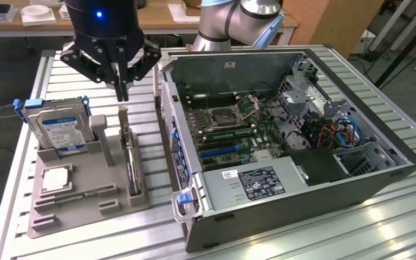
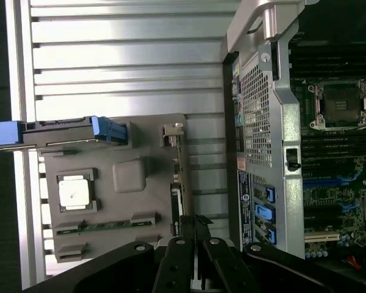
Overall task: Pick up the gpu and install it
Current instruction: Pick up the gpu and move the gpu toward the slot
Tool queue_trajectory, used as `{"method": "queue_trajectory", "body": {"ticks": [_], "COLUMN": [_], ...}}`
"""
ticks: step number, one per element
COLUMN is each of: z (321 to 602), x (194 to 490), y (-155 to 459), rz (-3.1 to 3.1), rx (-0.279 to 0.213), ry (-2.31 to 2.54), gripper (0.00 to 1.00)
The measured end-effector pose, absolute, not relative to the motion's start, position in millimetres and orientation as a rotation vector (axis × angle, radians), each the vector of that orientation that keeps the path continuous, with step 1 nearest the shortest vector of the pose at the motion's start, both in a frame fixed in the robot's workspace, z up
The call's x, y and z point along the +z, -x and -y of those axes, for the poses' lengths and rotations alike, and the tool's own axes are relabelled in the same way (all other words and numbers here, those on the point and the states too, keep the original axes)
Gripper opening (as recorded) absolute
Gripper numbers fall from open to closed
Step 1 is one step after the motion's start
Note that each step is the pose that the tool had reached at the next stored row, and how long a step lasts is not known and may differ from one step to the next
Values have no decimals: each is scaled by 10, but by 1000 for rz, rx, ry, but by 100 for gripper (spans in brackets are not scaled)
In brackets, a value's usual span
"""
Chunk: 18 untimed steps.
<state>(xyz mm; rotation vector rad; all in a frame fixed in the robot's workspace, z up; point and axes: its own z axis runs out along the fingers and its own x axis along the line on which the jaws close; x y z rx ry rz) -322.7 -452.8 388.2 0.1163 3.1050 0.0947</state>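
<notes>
Straight down, closed pincer (image 1: 123, 93) just over the upright gpu (image 1: 131, 162).

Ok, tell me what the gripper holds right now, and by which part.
Nothing. The gripper is shut with nothing between its fingers, hanging above the graphics card, which stands on edge in the grey tray.

The gpu (image 1: 131, 168) stands edge-on along the gray holder's (image 1: 85, 214) edge nearest the computer case (image 1: 280, 219), its faces hidden. The hard drive's (image 1: 58, 127) label print is too small to read.
</notes>
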Motion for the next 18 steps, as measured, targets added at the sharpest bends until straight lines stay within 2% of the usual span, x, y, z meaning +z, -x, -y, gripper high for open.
{"method": "queue_trajectory", "body": {"ticks": [18], "z": [4577], "x": [3791], "y": [3227], "rz": [-3109], "rx": [95], "ry": [-116], "gripper": [15]}}
